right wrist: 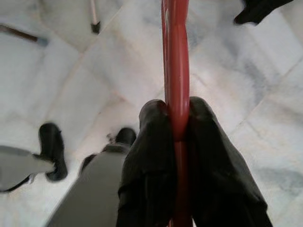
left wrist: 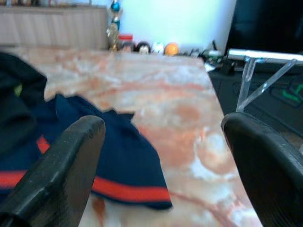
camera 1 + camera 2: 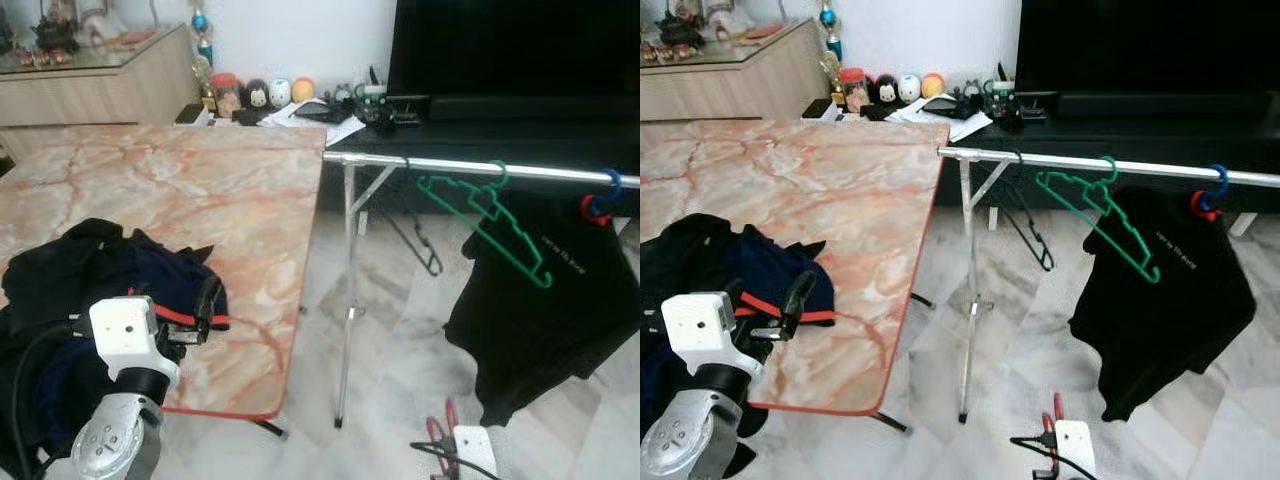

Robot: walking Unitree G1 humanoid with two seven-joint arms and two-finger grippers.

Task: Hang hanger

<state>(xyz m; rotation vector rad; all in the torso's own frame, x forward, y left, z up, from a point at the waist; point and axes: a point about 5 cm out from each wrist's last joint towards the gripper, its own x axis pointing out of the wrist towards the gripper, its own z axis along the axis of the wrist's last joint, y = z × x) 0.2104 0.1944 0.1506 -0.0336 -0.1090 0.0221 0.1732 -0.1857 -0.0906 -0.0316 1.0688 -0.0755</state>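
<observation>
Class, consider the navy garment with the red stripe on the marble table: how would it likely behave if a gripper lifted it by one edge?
The navy garment lies crumpled with folded edges, so it is probably floppy and would drape. It looks like thin cloth, so likely light. Being heaped against the other dark clothes, it might drag them along.

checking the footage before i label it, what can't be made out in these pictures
- Red hanger in the right hand: the right wrist view shows just one bar; its hook and shape run past the frame edges. In the eye views the bottom edge cuts it.
- Black shirt on the rail: small print, too small to read.
- Clothes pile: the left arm covers part of it.
</observation>
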